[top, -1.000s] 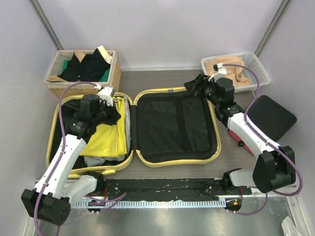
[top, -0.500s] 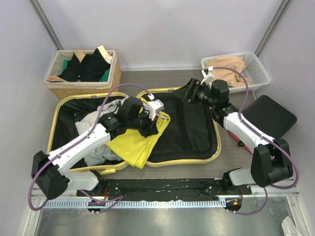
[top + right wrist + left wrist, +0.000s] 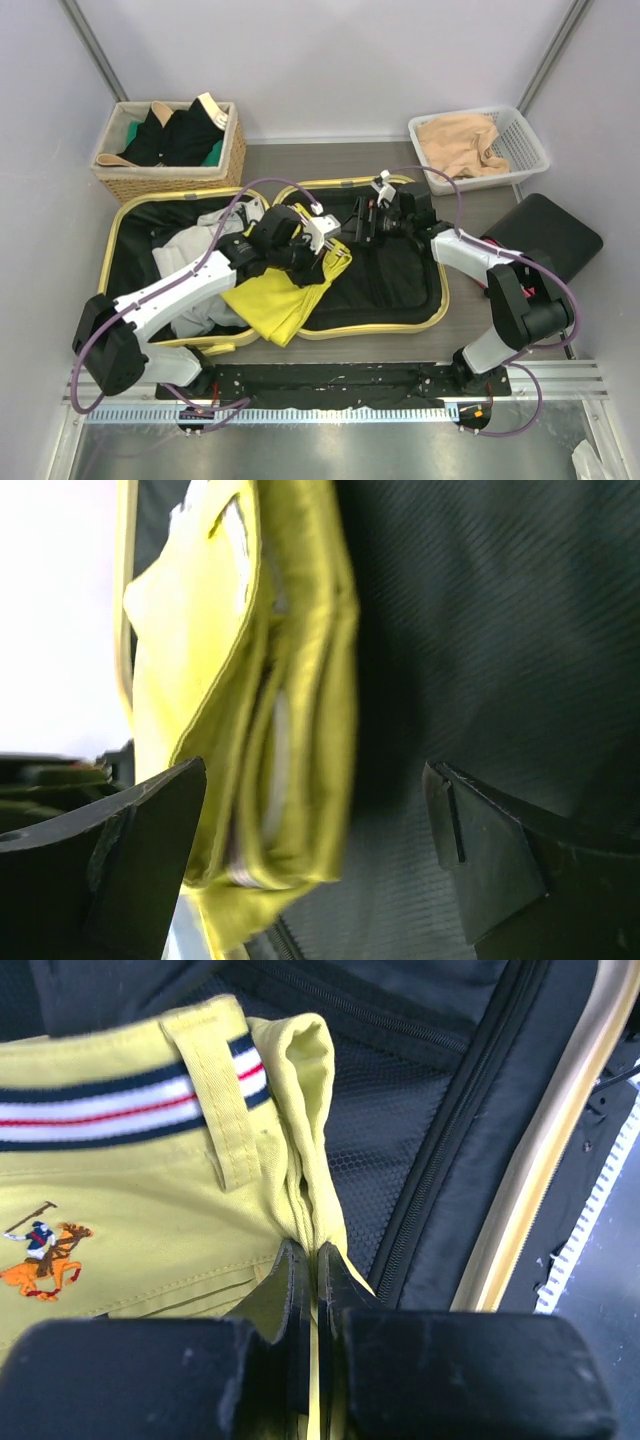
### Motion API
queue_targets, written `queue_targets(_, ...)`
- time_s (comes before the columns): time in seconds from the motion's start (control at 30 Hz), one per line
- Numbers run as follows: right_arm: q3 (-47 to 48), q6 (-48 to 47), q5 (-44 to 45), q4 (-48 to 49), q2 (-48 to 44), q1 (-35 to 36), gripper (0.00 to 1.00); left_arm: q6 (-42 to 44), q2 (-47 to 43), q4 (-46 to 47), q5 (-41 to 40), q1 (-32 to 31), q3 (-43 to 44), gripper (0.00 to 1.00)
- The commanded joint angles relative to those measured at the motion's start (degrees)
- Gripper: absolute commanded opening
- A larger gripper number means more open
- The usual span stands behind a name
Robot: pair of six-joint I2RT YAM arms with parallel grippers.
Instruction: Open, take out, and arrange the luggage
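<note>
Here, at the far left, a wicker basket (image 3: 150,182) of dark clothes is sitting behind the luggage (image 3: 372,328), which is lying open and flat mid-table, with both shells facing up. Pale clothes (image 3: 200,240) are resting in its left shell. Over the hinge, the left gripper (image 3: 325,245) is clenching a fold of a yellow garment (image 3: 275,295). In the left wrist view its fingers (image 3: 290,1270) are pinching the cloth (image 3: 130,1210) just below the striped waistband (image 3: 100,1105).

The garment's long axis is running from that pinched end down-left toward the suitcase's near rim. The right gripper (image 3: 362,222) is hovering just to its right over the black-lined shell, spread wide and gripping nothing. In the right wrist view the yellow folds (image 3: 290,680) are showing between its fingers (image 3: 150,830). So the garment is lying leftward of the right claw, which is probably lining up for a second grip.

An embroidered polo rider (image 3: 40,1250) is showing, but no readable lettering. Farther right, a white basket (image 3: 530,150) is holding tan cloth.
</note>
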Motion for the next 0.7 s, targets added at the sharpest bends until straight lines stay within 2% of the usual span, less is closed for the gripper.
queue_targets(0.0, -2.0, 4.39, -4.43, 8.88, -0.88, 0.85, 0.99, 0.64, 2.8, -0.75, 1.91, -1.52, 2.17, 0.0)
queue_targets(0.37, -2.53, 3.87, -1.53, 8.89, -2.98, -0.02, 1.0, 1.16, 3.42, -2.59, 0.77, -2.49, 2.52, 0.0)
queue_targets(0.57, -2.71, 6.06, -7.06, 14.24, -2.38, -0.29, 1.0, 1.16, 3.07, -2.68, 0.24, -2.93, 2.69, 0.0)
queue_targets(0.63, -1.49, 3.01, -6.11, 12.07, -1.59, 0.67, 1.0, 1.16, 2.98, -2.68, 0.24, -3.1, 2.78, 0.0)
queue_targets(0.67, -0.78, 0.9, -5.06, 6.66, -1.32, 1.28, 1.0, 1.16, 2.8, -2.6, 0.24, -3.1, 2.69, 0.0)
